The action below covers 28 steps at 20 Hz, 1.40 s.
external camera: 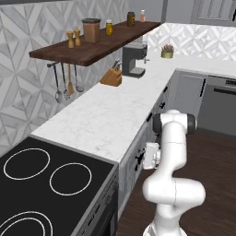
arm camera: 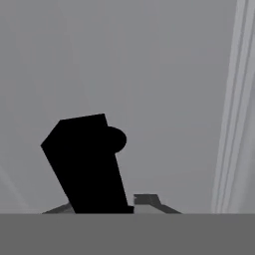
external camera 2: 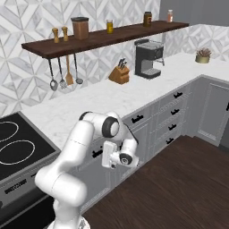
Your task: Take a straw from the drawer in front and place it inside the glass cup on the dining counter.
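The drawer [arm camera: 149, 99] is closed, and its plain light-grey front sits close before the hand camera. Its dark handle [arm camera: 84, 164] rises large between my two fingertips. My gripper [arm camera: 102, 206] is shut on that handle, one tip on either side. From the left base view, the gripper [external camera: 142, 159] presses against the cabinet front just under the worktop edge, beside the cooktop. The straw, the glass cup and the dining counter are out of view.
A black cooktop [external camera: 46, 184] lies left of the drawer. The long white worktop [external camera: 106, 115] carries a knife block [external camera: 112, 77] and a coffee machine [external camera: 133, 60]. Narrower stacked drawers [external camera 2: 172, 116] follow along the cabinets. Dark wooden floor [external camera 2: 179, 188] lies open behind the arm.
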Available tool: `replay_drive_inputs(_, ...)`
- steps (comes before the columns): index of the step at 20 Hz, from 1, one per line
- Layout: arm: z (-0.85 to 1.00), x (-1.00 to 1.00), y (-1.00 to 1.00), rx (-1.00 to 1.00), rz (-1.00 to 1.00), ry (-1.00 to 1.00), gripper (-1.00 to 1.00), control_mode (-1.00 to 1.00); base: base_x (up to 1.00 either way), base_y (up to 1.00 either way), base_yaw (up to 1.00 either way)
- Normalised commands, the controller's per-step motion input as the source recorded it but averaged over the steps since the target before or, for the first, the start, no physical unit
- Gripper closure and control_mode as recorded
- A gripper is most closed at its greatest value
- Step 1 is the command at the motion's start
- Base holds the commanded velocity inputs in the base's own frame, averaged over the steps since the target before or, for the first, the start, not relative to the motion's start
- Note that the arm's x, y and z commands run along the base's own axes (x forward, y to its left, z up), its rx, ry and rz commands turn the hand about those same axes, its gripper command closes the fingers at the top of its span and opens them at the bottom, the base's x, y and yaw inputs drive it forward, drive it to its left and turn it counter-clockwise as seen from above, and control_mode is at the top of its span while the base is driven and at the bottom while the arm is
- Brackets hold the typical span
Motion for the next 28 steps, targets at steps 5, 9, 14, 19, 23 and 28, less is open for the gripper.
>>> replay_drive_inputs(5, 0.04, -0.52, -0.68, 0.03, 0.0, 0.0, 1.0, -1.0, 0.0, 0.0, 0.0)
replay_drive_inputs(9, 0.02, -0.66, -0.7, 0.03, 0.0, -0.01, 1.0, -1.0, 0.0, 0.0, 0.0)
replay_drive_inputs(14, 0.0, -0.79, -0.73, 0.05, 0.0, -0.06, 1.0, -1.0, 0.0, 0.0, 0.0)
replay_drive_inputs(19, -0.09, -0.27, -0.17, -0.06, 0.0, 0.0, -1.0, -1.0, 0.0, 0.0, 0.0)
replay_drive_inputs(23, -0.11, -0.13, -0.01, -0.06, 0.0, -0.01, -1.0, -1.0, 0.0, 0.0, 0.0)
replay_drive_inputs(28, 0.15, -0.51, -0.32, -0.04, 0.0, -0.23, -1.0, -1.0, 0.0, 0.0, 0.0)
